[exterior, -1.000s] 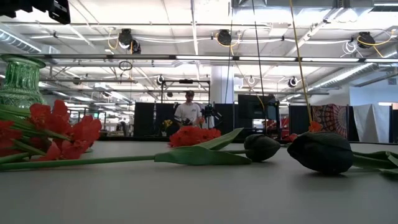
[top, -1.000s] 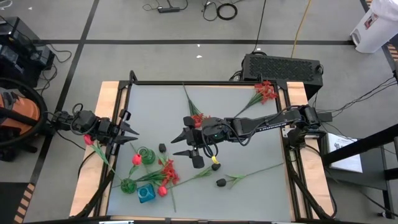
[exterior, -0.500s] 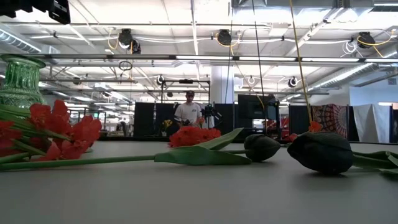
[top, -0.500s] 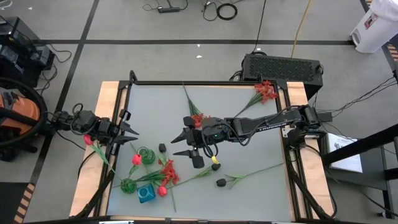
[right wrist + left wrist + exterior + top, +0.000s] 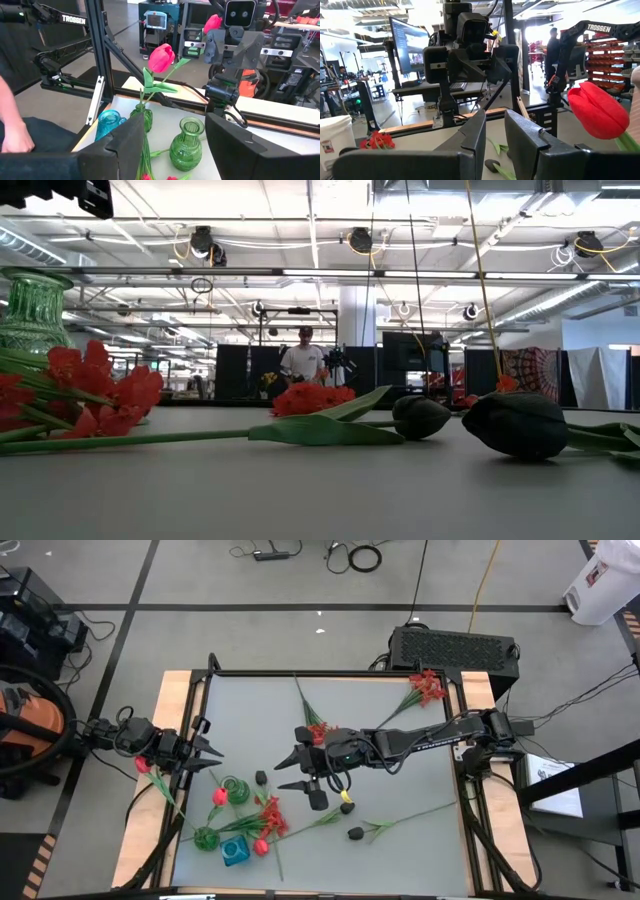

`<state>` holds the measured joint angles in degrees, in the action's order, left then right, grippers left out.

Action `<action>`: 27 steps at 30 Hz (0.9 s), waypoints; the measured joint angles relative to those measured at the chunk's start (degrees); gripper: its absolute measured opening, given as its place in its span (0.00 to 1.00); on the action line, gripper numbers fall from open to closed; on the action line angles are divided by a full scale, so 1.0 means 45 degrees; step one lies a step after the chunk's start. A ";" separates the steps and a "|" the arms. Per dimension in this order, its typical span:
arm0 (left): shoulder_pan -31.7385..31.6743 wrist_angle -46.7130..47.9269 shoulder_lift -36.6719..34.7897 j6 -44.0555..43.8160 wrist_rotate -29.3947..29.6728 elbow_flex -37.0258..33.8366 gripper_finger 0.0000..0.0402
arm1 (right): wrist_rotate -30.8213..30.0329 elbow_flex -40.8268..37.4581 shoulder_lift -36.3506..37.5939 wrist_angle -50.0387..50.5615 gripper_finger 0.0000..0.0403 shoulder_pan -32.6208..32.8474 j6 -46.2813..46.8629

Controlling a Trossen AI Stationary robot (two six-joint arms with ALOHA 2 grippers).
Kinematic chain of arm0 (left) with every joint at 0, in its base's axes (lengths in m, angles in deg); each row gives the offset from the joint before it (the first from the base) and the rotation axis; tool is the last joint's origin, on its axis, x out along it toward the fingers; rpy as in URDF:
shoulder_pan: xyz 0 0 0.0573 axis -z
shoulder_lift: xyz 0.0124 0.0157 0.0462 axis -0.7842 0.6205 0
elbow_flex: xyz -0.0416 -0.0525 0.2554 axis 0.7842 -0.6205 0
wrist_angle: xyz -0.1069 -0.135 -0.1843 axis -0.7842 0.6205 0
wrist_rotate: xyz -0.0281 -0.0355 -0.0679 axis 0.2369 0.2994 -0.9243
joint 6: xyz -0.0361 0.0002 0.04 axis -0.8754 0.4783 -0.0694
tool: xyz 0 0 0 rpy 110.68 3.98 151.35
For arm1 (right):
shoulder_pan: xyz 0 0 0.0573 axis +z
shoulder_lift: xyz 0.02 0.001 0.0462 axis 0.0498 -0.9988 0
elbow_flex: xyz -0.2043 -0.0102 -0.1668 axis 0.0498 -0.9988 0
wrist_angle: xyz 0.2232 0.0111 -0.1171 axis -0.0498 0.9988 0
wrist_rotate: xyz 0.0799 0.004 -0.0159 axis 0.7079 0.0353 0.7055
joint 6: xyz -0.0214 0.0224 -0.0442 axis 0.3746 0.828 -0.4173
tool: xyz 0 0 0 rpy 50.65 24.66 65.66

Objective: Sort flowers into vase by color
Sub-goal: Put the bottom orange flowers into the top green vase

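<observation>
My left gripper [image 5: 208, 752] [image 5: 495, 117] waits at the table's left edge, its fingers a narrow gap apart with nothing between them. A red tulip [image 5: 141, 765] [image 5: 598, 110] stands right beside it; where its stem ends is hidden. My right gripper [image 5: 288, 770] [image 5: 175, 122] hovers open over the table's middle, facing the vases. Two green vases [image 5: 236, 790] [image 5: 207, 837] and a blue vase [image 5: 233, 853] stand near left. A pink tulip [image 5: 161, 57] sticks up out of a green vase [image 5: 142, 117]. Frilly red blooms [image 5: 270, 815] lie by the vases. Black buds [image 5: 261, 778] [image 5: 355, 833] lie on the table.
A frilly red flower [image 5: 318, 730] lies behind my right gripper, its stem pointing to the far edge. Another [image 5: 428, 688] lies at the far right corner. A long green stem [image 5: 410, 815] crosses the near right. A person [image 5: 303, 360] stands far back in the room.
</observation>
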<state>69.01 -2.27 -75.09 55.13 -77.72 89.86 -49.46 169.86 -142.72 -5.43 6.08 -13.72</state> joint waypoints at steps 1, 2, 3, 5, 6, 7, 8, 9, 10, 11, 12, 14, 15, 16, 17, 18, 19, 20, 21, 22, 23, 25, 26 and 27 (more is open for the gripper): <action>0.0001 0.0004 0.0004 0.0000 -0.0001 0.0000 0.20 | 0.0000 0.0000 0.0000 0.0077 0.50 0.0029 0.0091; 0.0002 0.0001 0.0004 -0.0001 -0.0004 0.0000 0.20 | 0.0005 0.0000 0.0000 0.0161 0.50 0.0043 0.0238; 0.0000 0.0000 0.0001 0.0000 -0.0004 0.0000 0.20 | 0.0000 0.0000 0.0000 0.0221 0.50 0.0061 0.0345; 0.0000 0.0003 0.0004 0.0000 -0.0005 0.0000 0.20 | -0.0062 0.0000 0.0000 0.0243 0.50 0.0070 0.0278; 0.0000 0.0000 0.0004 0.0000 -0.0005 0.0000 0.20 | -0.0149 0.0000 0.0000 0.0261 0.50 0.0062 0.0325; 0.0000 0.0001 0.0004 0.0000 -0.0005 0.0000 0.20 | -0.0277 0.0000 0.0000 0.0359 0.50 0.0049 0.0445; 0.0000 0.0005 0.0004 -0.0005 -0.0005 0.0000 0.20 | -0.0348 0.0000 -0.0010 0.0502 0.50 0.0030 0.0613; 0.0000 0.0000 0.0004 0.0000 -0.0005 0.0000 0.20 | -0.0368 0.0000 -0.0049 0.0648 0.50 0.0005 0.0724; 0.0000 0.0000 0.0004 0.0000 -0.0005 0.0000 0.20 | -0.0380 0.0000 -0.0075 0.0853 0.50 -0.0002 0.0724; 0.0000 0.0002 0.0004 0.0000 -0.0005 0.0000 0.20 | -0.0404 0.0000 -0.0103 0.1068 0.50 -0.0012 0.0694; 0.0000 0.0001 0.0004 -0.0001 -0.0005 0.0000 0.20 | -0.0426 0.0000 -0.0228 0.1120 0.50 -0.0021 0.0659; 0.0000 0.0000 0.0004 0.0000 -0.0005 0.0000 0.20 | -0.0414 0.0000 -0.0379 0.1187 0.50 -0.0077 0.0658; -0.0005 0.0002 0.0004 -0.0005 -0.0010 0.0000 0.20 | -0.0408 0.0000 -0.0504 0.1277 0.50 -0.0078 0.0663; -0.0005 0.0002 0.0004 0.0000 -0.0008 0.0005 0.20 | -0.0420 0.0000 -0.0664 0.1145 0.50 -0.0075 0.0686; -0.0005 0.0005 0.0009 0.0000 -0.0010 0.0005 0.20 | -0.0418 0.0000 -0.0799 0.1071 0.50 -0.0075 0.0702; -0.0004 -0.0006 0.0009 0.0000 -0.0010 0.0005 0.20 | -0.0423 0.0000 -0.0972 0.1086 0.50 -0.0075 0.0692; -0.0005 -0.0029 0.0009 0.0000 -0.0010 0.0005 0.20 | -0.0415 0.0000 -0.1188 0.0935 0.50 -0.0075 0.0692; -0.0001 -0.0020 0.0013 -0.0004 -0.0010 0.0010 0.20 | -0.0432 0.0000 -0.1419 0.0650 0.50 -0.0075 0.0688; -0.0002 -0.0003 0.0018 0.0000 -0.0012 0.0010 0.20 | -0.0424 0.0000 -0.1649 0.0438 0.50 -0.0075 0.0687; 0.0000 -0.0005 0.0019 -0.0002 -0.0010 0.0010 0.20 | -0.0428 0.0000 -0.1932 0.0164 0.50 -0.0075 0.0674; 0.0000 -0.0005 0.0019 -0.0004 -0.0010 0.0010 0.20 | -0.0416 0.0000 -0.2196 -0.0206 0.50 -0.0075 0.0670; 0.0000 -0.0002 0.0019 0.0000 -0.0010 0.0010 0.20 | -0.0340 -0.0005 -0.2708 -0.0793 0.50 -0.0075 0.0668; 0.0000 -0.0010 0.0019 -0.0003 -0.0010 0.0010 0.20 | -0.0334 -0.0005 -0.2954 -0.1222 0.50 -0.0075 0.0671; 0.0000 -0.0004 0.0019 -0.0004 -0.0010 0.0010 0.20 | -0.0325 -0.0005 -0.3177 -0.1564 0.50 -0.0075 0.0668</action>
<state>69.01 -2.29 -75.01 55.12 -77.76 89.90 -50.92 169.84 -157.02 -12.47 5.75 -10.71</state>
